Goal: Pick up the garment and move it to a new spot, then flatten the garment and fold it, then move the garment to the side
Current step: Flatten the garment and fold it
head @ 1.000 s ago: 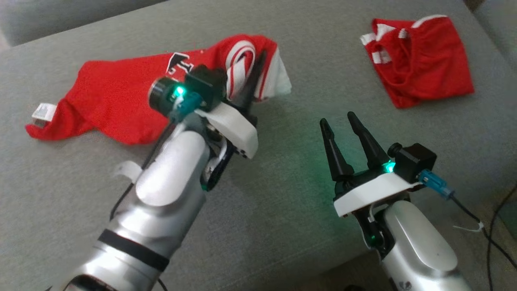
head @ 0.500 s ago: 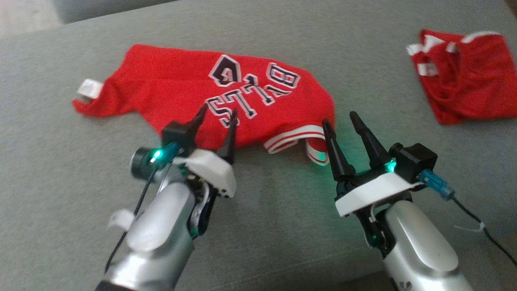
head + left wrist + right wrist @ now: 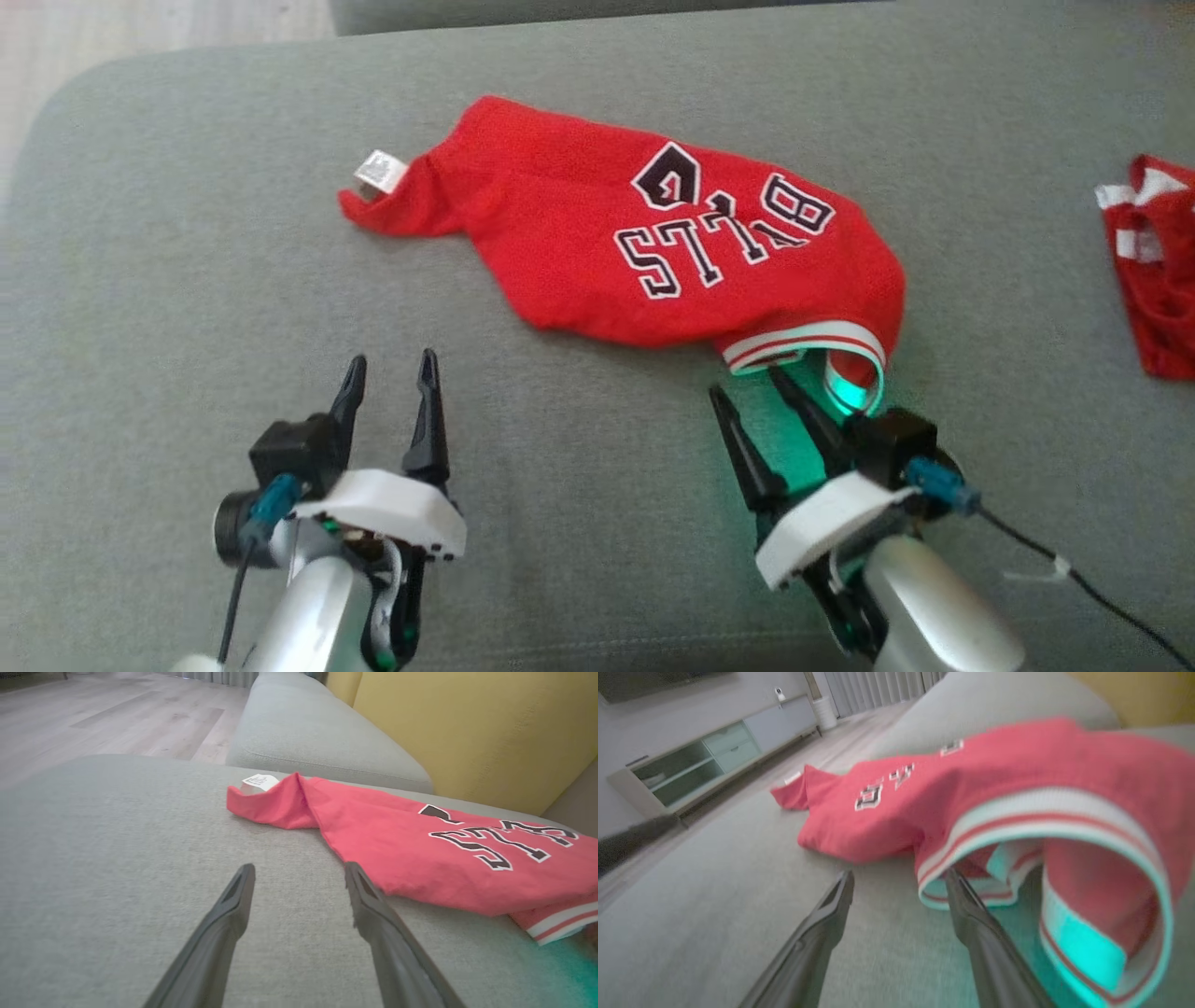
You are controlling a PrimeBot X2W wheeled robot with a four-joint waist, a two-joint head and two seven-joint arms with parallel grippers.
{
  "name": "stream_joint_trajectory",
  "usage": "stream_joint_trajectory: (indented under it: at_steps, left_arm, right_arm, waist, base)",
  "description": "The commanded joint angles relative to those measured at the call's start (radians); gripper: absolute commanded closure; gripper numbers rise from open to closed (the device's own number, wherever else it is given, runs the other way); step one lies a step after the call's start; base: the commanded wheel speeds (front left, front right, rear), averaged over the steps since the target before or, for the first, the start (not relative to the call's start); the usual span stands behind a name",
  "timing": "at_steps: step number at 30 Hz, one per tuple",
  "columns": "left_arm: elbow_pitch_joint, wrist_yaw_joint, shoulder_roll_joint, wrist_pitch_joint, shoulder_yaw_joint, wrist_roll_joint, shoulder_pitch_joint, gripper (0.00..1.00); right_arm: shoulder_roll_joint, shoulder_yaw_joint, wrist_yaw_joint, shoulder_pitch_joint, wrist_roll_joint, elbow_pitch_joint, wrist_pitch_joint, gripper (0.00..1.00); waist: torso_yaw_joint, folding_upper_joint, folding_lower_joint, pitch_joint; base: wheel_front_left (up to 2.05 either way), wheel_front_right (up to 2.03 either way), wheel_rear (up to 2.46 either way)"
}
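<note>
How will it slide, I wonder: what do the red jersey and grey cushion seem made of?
The red jersey: soft matte knit, possibly polyester; it drapes and creases limply. The grey cushion: coarse woven upholstery, matte, with a visible flecked weave.

We find the garment (image 3: 597, 252) lying across the middle of the cushion (image 3: 187, 280), its label (image 3: 378, 171) at the end nearest the left edge. A second garment (image 3: 1158, 280) lies well apart at the right edge. Towards the front edge, our left gripper (image 3: 392, 359) stands apart from the garment, and our right gripper (image 3: 747, 378) is just before its hem (image 3: 803, 338).
</note>
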Motion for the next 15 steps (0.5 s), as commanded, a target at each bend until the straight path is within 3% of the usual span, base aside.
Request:
stream_joint_trajectory:
  at_steps: [1, 15]
  left_arm:
    - [-0.046, -0.006, 0.006, -0.006, 0.039, 0.006, -0.012, 0.0]
    - [-0.086, -0.008, 0.005, -0.006, 0.044, -0.007, 0.043, 0.0]
  right_arm:
    - [0.012, 0.017, 0.007, 0.001, -0.004, -0.002, -0.014, 0.0]
    - [0.012, -0.107, 0.007, -0.051, -0.058, 0.11, -0.014, 0.0]
  waist:
    - [0.022, 0.0, 0.0, -0.012]
    - [0.109, 0.0, 0.0, -0.005]
  base:
    - [0.0, 0.0, 0.0]
    - [0.0, 0.0, 0.0]
